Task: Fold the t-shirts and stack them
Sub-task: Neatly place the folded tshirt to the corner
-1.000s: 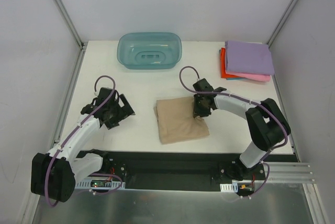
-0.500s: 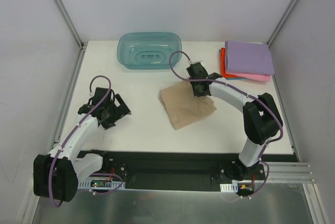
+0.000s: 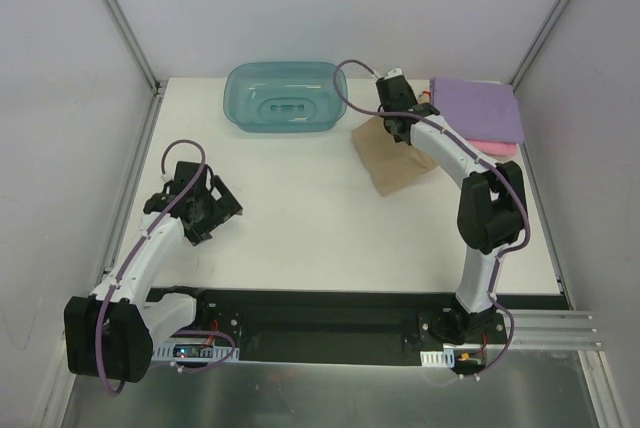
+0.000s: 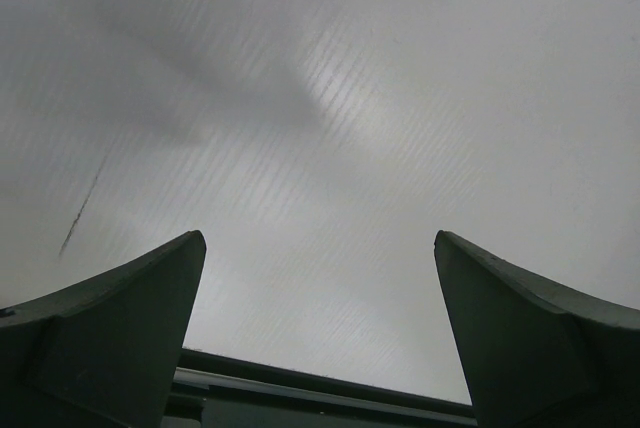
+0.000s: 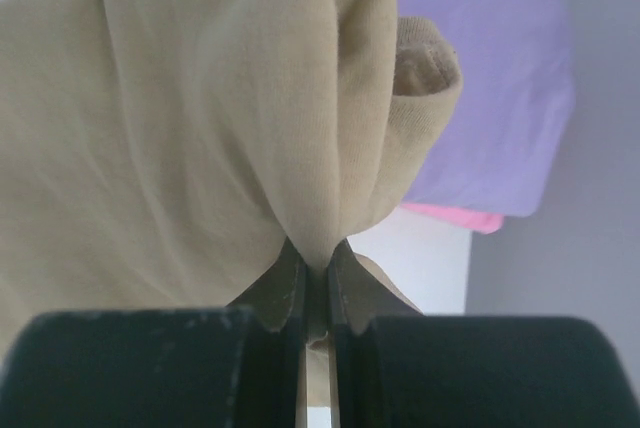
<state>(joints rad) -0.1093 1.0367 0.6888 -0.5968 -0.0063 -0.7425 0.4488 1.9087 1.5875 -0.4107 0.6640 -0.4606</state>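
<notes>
My right gripper [image 3: 397, 124] is shut on the folded tan-beige t-shirt [image 3: 392, 156] and holds it lifted just left of the stack at the back right. In the right wrist view the tan cloth [image 5: 200, 118] bunches between the closed fingers [image 5: 290, 293]. The stack has a lilac-purple shirt [image 3: 478, 109] on top, a pink one [image 3: 490, 147] under it and a red-orange one [image 3: 427, 125] at the bottom; lilac [image 5: 500, 88] and pink [image 5: 455, 216] show behind the tan cloth. My left gripper [image 3: 222, 210] is open and empty at the table's left; its view shows only bare table between the fingers [image 4: 120, 328].
A translucent teal plastic tub [image 3: 286, 96] stands at the back middle, just left of the held shirt. Enclosure walls rise close behind and beside the stack. The white table [image 3: 320, 238] runs to a black rail at the near edge.
My right gripper has carried the tan shirt from the table's middle up and back-right, close to the stack. My left arm has drawn back a little to the left.
</notes>
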